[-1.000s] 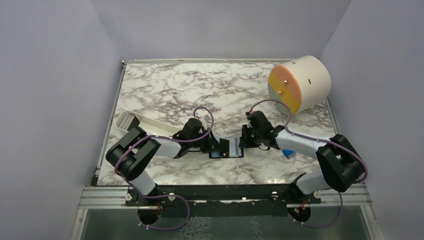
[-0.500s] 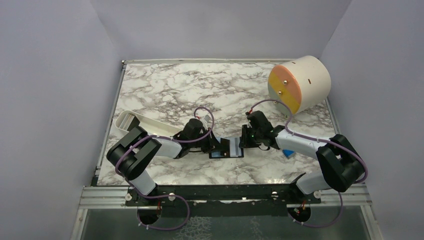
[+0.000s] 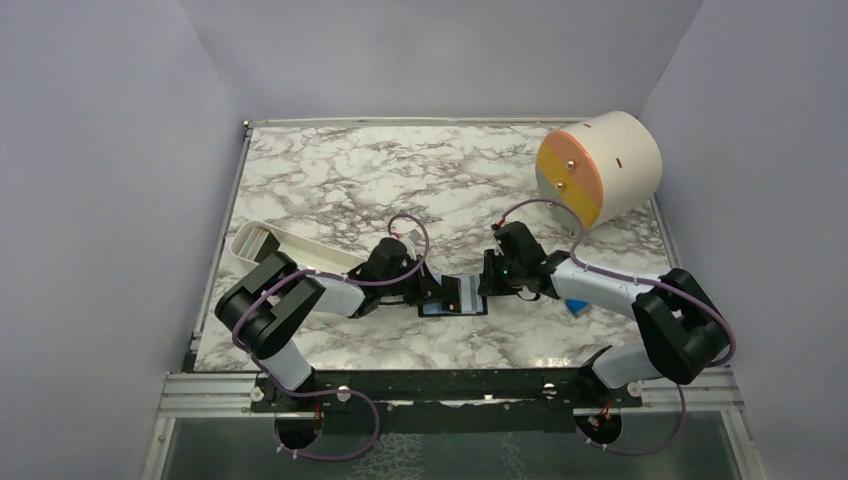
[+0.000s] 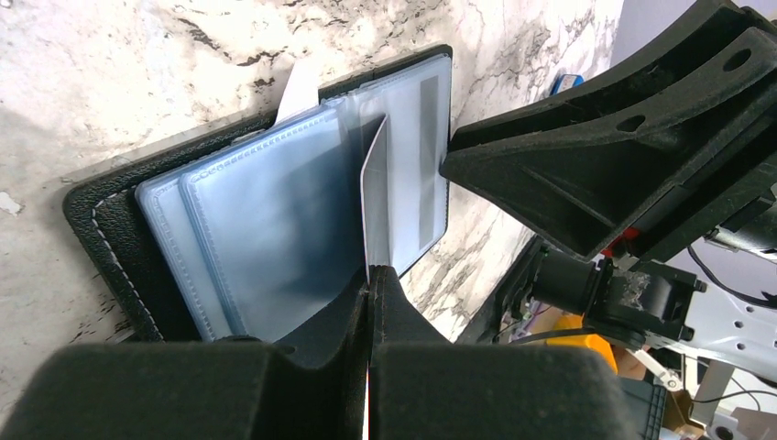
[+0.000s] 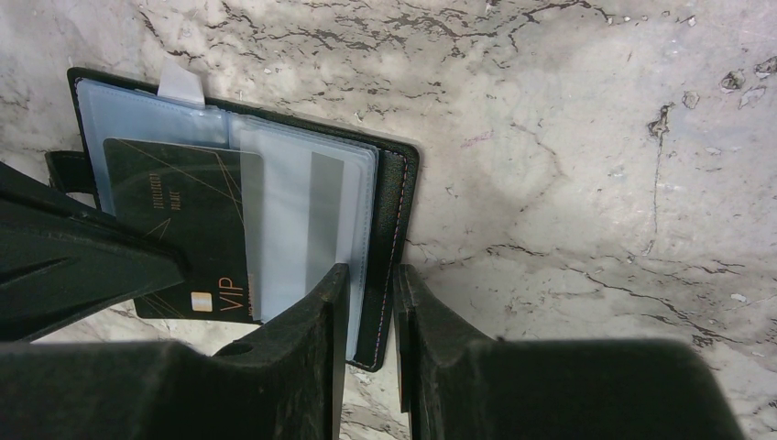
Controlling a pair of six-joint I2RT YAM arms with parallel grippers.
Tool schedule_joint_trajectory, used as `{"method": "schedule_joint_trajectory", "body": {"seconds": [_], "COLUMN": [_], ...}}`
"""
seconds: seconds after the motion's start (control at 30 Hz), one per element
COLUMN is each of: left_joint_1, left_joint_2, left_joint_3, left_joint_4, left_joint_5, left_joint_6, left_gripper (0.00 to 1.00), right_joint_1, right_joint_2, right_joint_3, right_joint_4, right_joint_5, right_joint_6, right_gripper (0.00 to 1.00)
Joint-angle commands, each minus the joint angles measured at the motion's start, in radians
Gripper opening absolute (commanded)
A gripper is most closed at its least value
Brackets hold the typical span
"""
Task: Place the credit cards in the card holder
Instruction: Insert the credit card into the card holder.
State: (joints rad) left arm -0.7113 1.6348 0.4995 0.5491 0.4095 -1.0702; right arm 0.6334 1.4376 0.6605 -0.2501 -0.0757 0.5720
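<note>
With the card holder (image 5: 397,206) lying open on the marble tabletop (image 5: 568,183) a little in front of its middle, both arms converge on it from opposite sides. At the holder's 9 o'clock, the left gripper (image 4: 368,275) has its fingers clamped flat on the trailing end of a black credit card (image 5: 183,225) marked "VIP". It holds the card by that end so the free leading edge can point across the light blue sleeves toward 3 o'clock. In the right wrist view that leading edge appears tucked just under a clear sleeve, though most of the card remains outside.

At the holder's 3 o'clock edge, the right gripper (image 5: 370,275) has its fingers drawn almost together, with nothing clearly pinched between them. Their tips rest on the cover and sleeve edges, seemingly to pin the holder against the push of the incoming card.

A white tray (image 3: 262,240) sits well apart at 9 o'clock. Judged from this, insertion of the card is under way and not finished.
</note>
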Motion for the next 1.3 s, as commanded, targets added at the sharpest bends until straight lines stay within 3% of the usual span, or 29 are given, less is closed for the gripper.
{"method": "schedule_joint_trajectory", "body": {"seconds": [0.0,1.27], "left_joint_1": [-0.007,-0.06], "left_joint_2": [0.017,-0.035], "left_joint_3": [-0.01,-0.033], "left_joint_4": [-0.009,-0.001], "left_joint_5": [-0.065,-0.196], "left_joint_6": [0.004,-0.045], "left_gripper": [0.0,0.0], "right_joint_1": [-0.001,-0.001], "right_joint_2": [0.002,-0.046], "right_joint_3": [-0.015,-0.093], "right_joint_4": [0.001,0.074], "right_joint_5": [-0.004,-0.081], "right_joint_6": [0.006,0.11], "right_gripper": [0.23,0.22]}}
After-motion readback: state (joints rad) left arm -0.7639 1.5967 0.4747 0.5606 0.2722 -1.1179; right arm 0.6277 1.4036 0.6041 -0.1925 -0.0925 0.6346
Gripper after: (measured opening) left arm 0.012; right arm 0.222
